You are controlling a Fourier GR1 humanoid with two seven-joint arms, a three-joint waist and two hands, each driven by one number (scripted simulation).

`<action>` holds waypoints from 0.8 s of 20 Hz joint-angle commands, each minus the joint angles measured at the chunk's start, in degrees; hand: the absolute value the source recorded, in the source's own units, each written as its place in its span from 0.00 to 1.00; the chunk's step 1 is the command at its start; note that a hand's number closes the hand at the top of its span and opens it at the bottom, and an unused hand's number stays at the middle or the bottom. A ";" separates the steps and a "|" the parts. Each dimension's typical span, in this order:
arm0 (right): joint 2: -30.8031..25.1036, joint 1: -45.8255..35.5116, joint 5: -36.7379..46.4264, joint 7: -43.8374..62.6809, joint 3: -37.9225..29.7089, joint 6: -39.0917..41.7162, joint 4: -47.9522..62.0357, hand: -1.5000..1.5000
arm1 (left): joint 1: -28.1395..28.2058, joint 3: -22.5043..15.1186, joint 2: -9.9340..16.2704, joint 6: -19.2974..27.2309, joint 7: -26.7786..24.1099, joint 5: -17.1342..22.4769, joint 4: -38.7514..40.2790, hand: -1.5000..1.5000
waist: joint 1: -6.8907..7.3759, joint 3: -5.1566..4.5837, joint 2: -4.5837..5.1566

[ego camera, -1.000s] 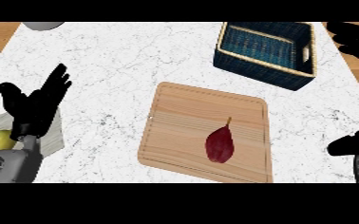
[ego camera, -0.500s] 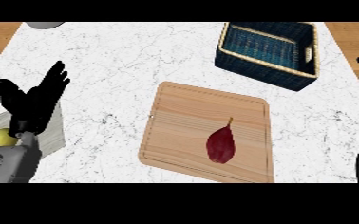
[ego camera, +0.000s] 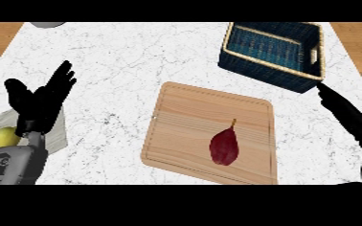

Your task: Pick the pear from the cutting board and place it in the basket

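The dark red, teardrop-shaped pear (ego camera: 225, 145) lies untouched on the pale wooden cutting board (ego camera: 191, 119), stem pointing away from me. Beyond the board's far right corner stands the dark blue woven basket with a tan rim (ego camera: 244, 63), on the white marbled table (ego camera: 127, 52). My right hand (ego camera: 342, 109), out of view half a second ago, now enters at the right edge, so I judge the reach begun. I see its fingers straight, holding nothing, right of the pear and apart from it. My left hand (ego camera: 41, 103) rests open at left.
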 commanded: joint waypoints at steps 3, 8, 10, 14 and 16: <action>8.98 0.66 14.14 -12.85 8.36 -6.90 9.28 0.00 | -0.60 0.53 -0.82 -0.45 0.78 -1.18 -0.20 0.50 | 0.17 0.00 0.03; 14.45 -1.86 16.51 -19.99 9.69 -12.78 21.13 0.00 | 0.62 1.86 0.22 -0.75 5.32 -0.19 -5.57 0.50 | 0.50 0.02 0.01; 13.94 -3.96 17.49 -16.58 9.90 -11.68 21.26 0.00 | -4.41 4.37 -0.11 -3.58 -3.85 -1.81 8.55 0.50 | -0.14 -0.05 0.12; 15.39 -3.83 22.01 -15.99 14.09 -11.83 25.60 0.00 | -0.09 2.54 -2.06 -2.10 -0.27 -2.88 -0.30 0.50 | 0.13 -0.03 0.03; 14.62 -5.79 19.61 -17.57 11.53 -10.03 29.98 0.00 | 1.12 2.49 -3.36 -0.40 1.29 -3.74 -2.60 0.50 | 0.18 -0.02 0.02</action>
